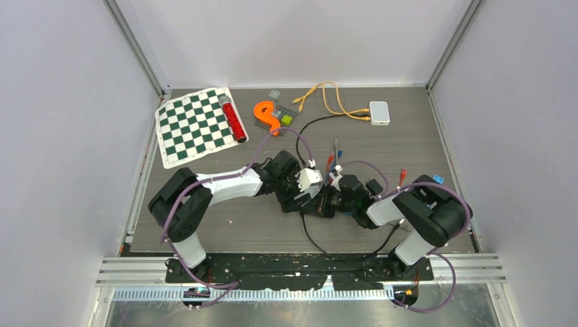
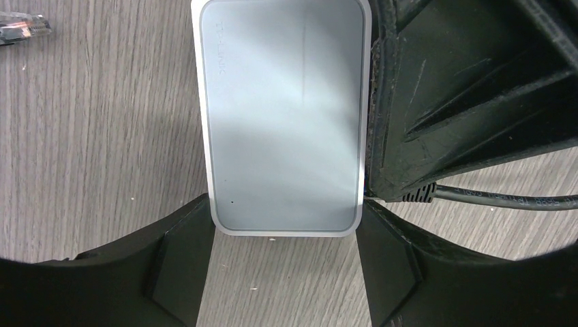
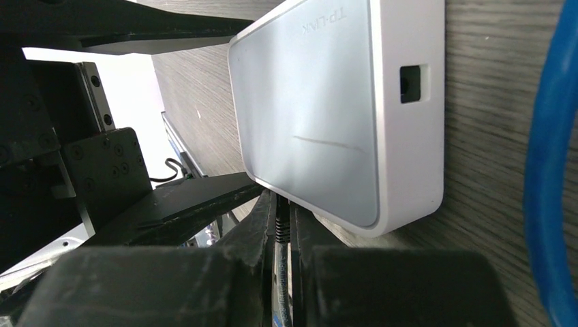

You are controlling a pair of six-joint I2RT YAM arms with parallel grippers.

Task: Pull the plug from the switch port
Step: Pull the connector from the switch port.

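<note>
Both arms are crammed together at the near middle of the table [image 1: 443, 136] in the top view, so whatever they're working on is buried under them. Where's the switch sitting, and what are the grippers doing? (benchrat)

The wrist cams sort it out. The switch [image 2: 283, 116], a pale grey TP-Link box, lies flat on the wood. The left gripper [image 2: 285, 211] has a finger pressed against each side of the end nearest its camera, so it's clamped on the switch. The right gripper [image 3: 283, 204] comes in at the switch's right side, its fingers squeezed to a thin slit with the plug [image 3: 281, 228] pinched between them. The black cable [image 2: 504, 199] trails off to the right from there. The plug's nose is tight against the switch's edge. Whether it's seated in the port can't be told, because the fingers cover that spot. (yam_fan)

And the other clutter? (benchrat)

A second white box [image 1: 379, 112] with orange cables [image 1: 351, 114] sits far right. A checkered mat [image 1: 194, 126] with a red tube [image 1: 234, 119] on its right edge is far left, and an orange S-shaped piece [image 1: 267, 116] lies between them. A blue cable [image 3: 549, 170] runs just beside the switch in the right wrist view. (yam_fan)
</note>
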